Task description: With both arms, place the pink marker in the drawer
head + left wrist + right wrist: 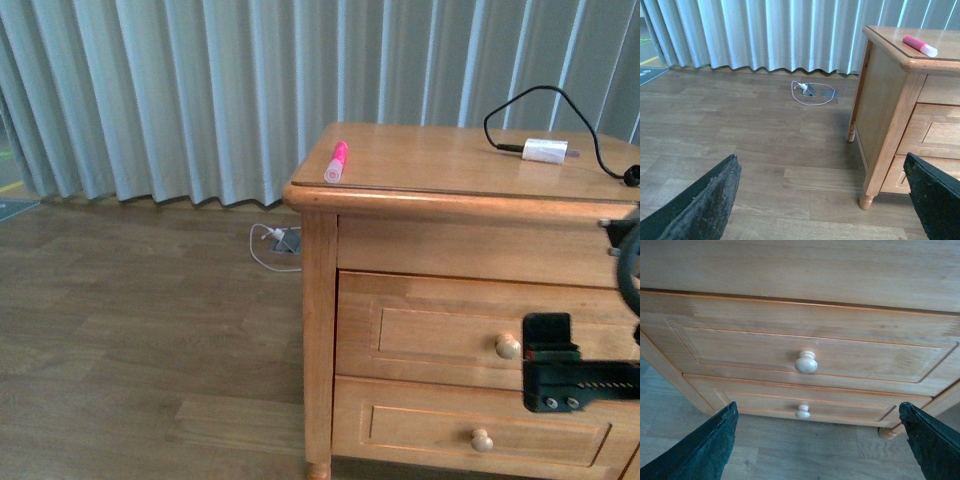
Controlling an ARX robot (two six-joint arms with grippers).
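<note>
It looked like a room in a home, likely a bedroom. Long pale curtains (200,90) hung in folds to a wood-plank floor (120,330). A light wooden chest (318,300) with two knobbed drawers (440,330) stood before them. A white charger (545,151) lay on top, and a small corded gadget (287,241) sat on the floor.

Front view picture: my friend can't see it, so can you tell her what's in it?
A pink marker lies near the front left corner of a wooden cabinet's top; its upper drawer and lower drawer are shut. The black right gripper hangs beside the upper drawer's knob, and a white charger with a black cable sits further right on top.
</note>
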